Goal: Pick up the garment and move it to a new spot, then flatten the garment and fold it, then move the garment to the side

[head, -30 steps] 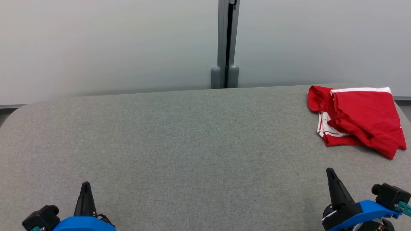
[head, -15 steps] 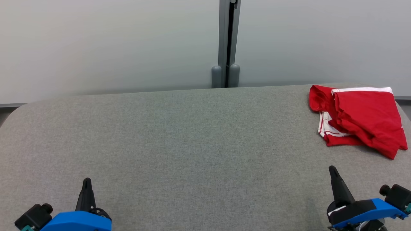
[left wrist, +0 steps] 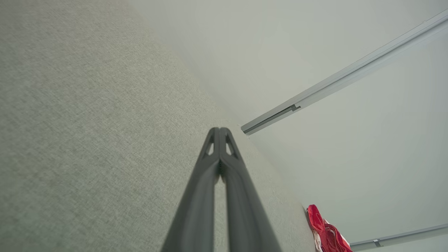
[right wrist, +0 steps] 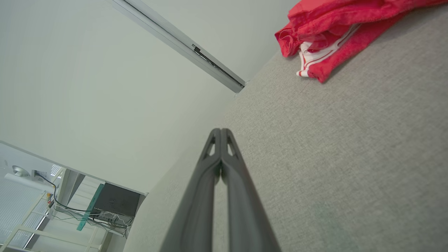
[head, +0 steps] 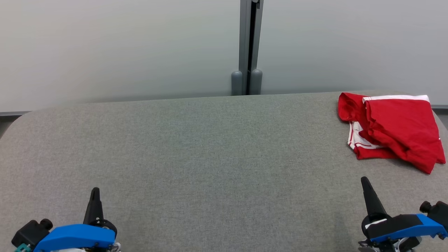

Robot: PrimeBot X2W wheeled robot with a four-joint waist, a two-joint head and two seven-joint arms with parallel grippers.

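Unevenly folded, the red garment (head: 392, 131) lies in a compact packet on the grey fabric-covered bench (head: 210, 157), at the bench's far right corner, free of both tools. A white band runs along the side of the garment nearest the bench's far edge, and white trim with thin red stripes shows from under a red fold on the side facing the bench's middle. One pointed flap of red cloth reaches toward the bench's near right. The right tool (head: 364, 180) is clenched and grasps nothing, its two dark fingers (right wrist: 204, 189) pressed together into a single spike; it stands over the near right part of the bench, on the near side of the garment and apart from it, tip pointing toward the bench's far edge. The left tool (head: 94, 191) is likewise clenched and empty, over the near left part of the bench, well apart from the garment with the bare middle of the bench between. Each wrist view confirms the fingers meeting at their tips above the grey fabric. Blue housings (head: 75, 236) carry both tools at the bench's near edge. Behind the bench's far edge stand pale wall panels (head: 105, 45), joined by a grey vertical post (head: 247, 42) that rises from about the middle of that edge. In the right wrist view, beyond the bench's edge, a dark box (right wrist: 117, 199) sits among loose cables (right wrist: 87, 215).
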